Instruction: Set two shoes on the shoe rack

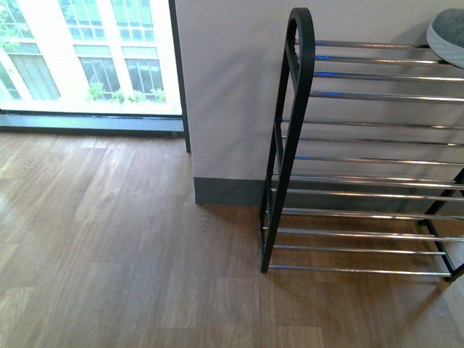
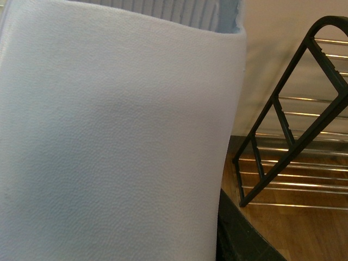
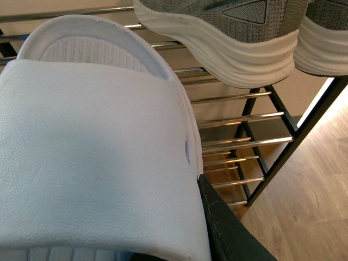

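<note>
Right wrist view: found both sneakers racked on rack, a slide close before each wrist camera, unplaced; could not tell grippers' grasp.

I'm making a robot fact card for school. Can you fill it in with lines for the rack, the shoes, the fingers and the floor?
rack: black frame with shiny rods, standing against the wall
on top tier: first grey sneaker and second grey sneaker, both with white soles
left white slide: fills the left wrist view
right white slide: up near the sneakers
left fingers: one dark edge beside the slide, grip hidden
right fingers: same, grip hidden
floor: brown wood
window: bright, beyond the wall corner
</note>
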Controlling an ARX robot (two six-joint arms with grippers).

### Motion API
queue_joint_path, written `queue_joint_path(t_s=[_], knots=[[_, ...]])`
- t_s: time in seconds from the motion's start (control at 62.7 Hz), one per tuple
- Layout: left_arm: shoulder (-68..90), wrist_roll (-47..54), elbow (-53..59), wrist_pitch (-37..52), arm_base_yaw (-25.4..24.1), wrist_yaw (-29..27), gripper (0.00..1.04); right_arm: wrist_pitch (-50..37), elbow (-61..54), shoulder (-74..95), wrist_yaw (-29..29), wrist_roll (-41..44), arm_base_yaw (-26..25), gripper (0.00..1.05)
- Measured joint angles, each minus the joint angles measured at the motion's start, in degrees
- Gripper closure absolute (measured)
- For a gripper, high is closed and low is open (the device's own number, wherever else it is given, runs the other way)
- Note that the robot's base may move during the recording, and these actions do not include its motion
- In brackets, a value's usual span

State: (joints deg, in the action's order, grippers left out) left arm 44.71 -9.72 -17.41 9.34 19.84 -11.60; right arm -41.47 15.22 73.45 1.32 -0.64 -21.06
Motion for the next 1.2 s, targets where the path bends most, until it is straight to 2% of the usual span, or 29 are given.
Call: queue_joint_path(t_s=[0.128, 0.191, 0.255, 0.494, 0.734, 0.893, 1.196], knots=[[0.0, 0.0, 0.0, 0.0, 0.0, 0.0, 1.03, -0.1, 0.0, 0.0, 0.2, -0.1, 0.0, 1.03], [0.0, 0.0, 0.0, 0.0, 0.0, 0.0, 1.03, -6.5, -1.0, 1.4, 5.7, -1.4, -0.5, 1.03], [0.0, 0.0, 0.0, 0.0, 0.0, 0.0, 1.03, -9.0, -0.6, 1.7, 7.5, -1.8, -0.2, 1.03], [0.0, 0.0, 0.0, 0.0, 0.0, 0.0, 1.03, 2.6, 7.8, 1.7, 4.9, -0.7, 2.4, 1.03], [0.0, 0.0, 0.0, 0.0, 0.0, 0.0, 1.03, 12.3, 21.7, 12.1, 1.5, 4.0, 5.4, 1.03], [0.0, 0.0, 0.0, 0.0, 0.0, 0.0, 1.03, 15.1, 30.9, 20.0, -2.2, 5.3, 6.9, 1.03], [0.0, 0.0, 0.0, 0.0, 0.0, 0.0, 1.03, 22.7, 47.8, 31.0, -4.5, 5.0, 9.3, 1.03]])
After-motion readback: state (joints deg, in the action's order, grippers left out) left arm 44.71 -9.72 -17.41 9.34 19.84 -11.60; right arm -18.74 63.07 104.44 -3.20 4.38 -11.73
